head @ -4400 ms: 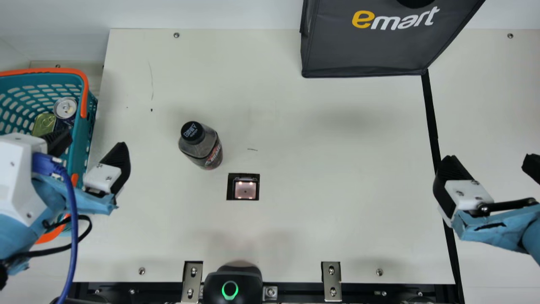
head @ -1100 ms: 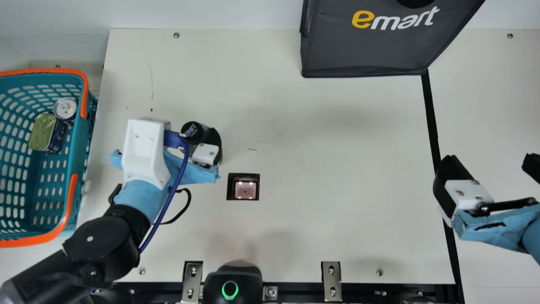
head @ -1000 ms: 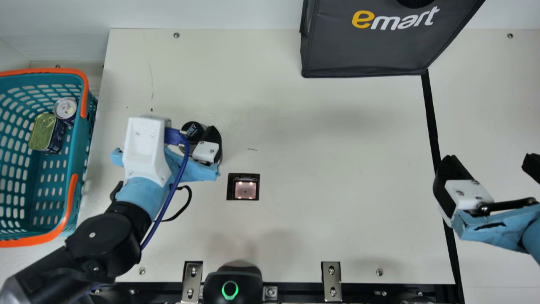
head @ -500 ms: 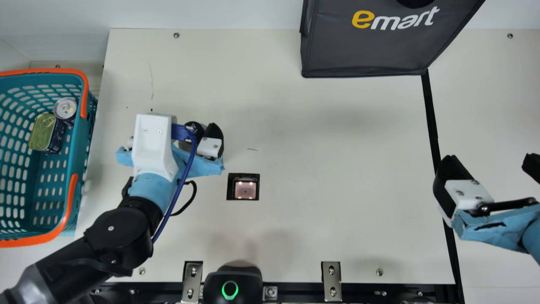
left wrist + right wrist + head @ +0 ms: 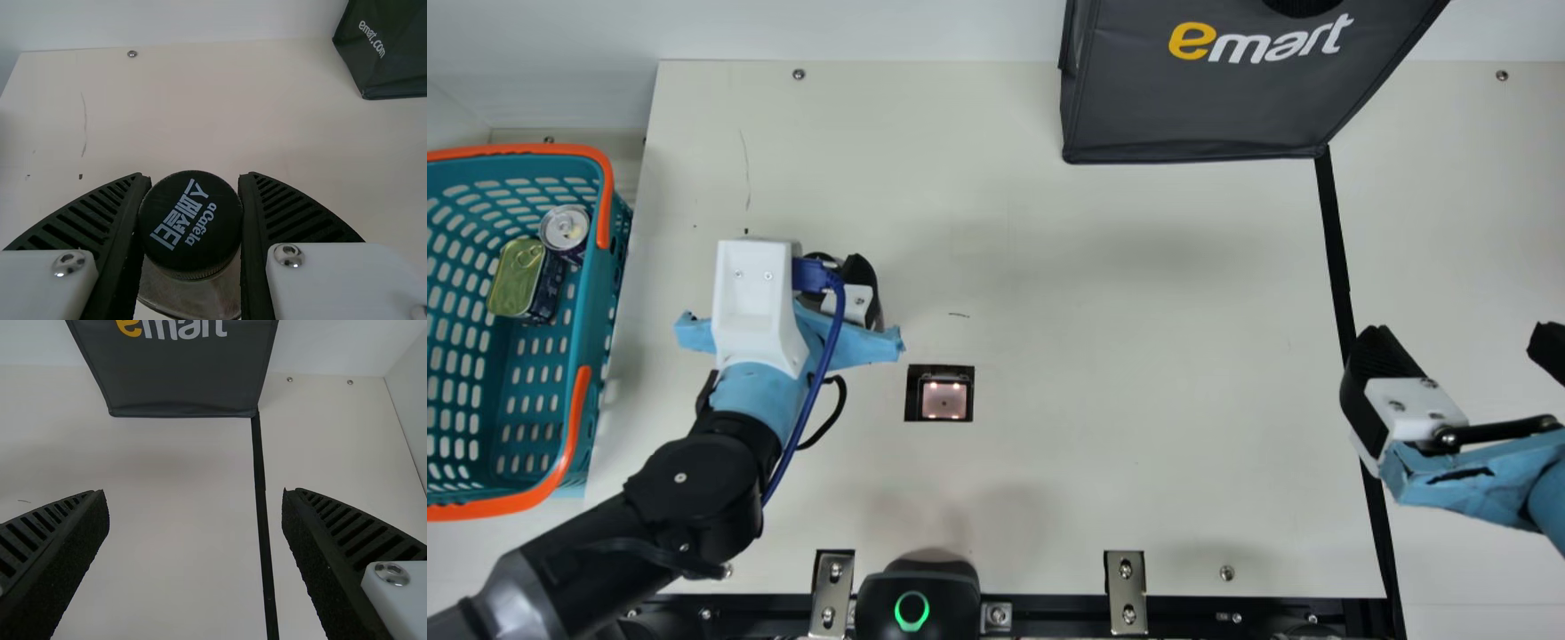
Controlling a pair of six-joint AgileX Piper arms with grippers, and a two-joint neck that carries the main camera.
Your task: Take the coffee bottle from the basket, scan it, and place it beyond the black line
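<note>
My left gripper (image 5: pixel 843 268) is around the coffee bottle (image 5: pixel 814 300), which stands upright on the table and is largely covered by that arm in the main view. In the left wrist view the black-capped bottle (image 5: pixel 191 225) sits between the pads of the left gripper (image 5: pixel 192 179), both against its sides. At the right, my right gripper (image 5: pixel 1460 336) hangs open over the black line (image 5: pixel 1336 258); the right wrist view has the empty right gripper (image 5: pixel 195 495) with the black line (image 5: pixel 262 520) beyond it. A lit scanner window (image 5: pixel 943 400) lies just in front of the bottle, to its right.
A teal basket (image 5: pixel 596 329) with orange handles stands at the left, holding a round can (image 5: pixel 565 228) and a flat tin (image 5: pixel 517 277). The dark bag (image 5: pixel 1200 107) stands at the back right. A black device (image 5: pixel 916 600) with a green ring is at the front edge.
My left gripper has come right from over the basket to the standing bottle, and its fingers have shut on it within the last half second. The right arm has kept still.
</note>
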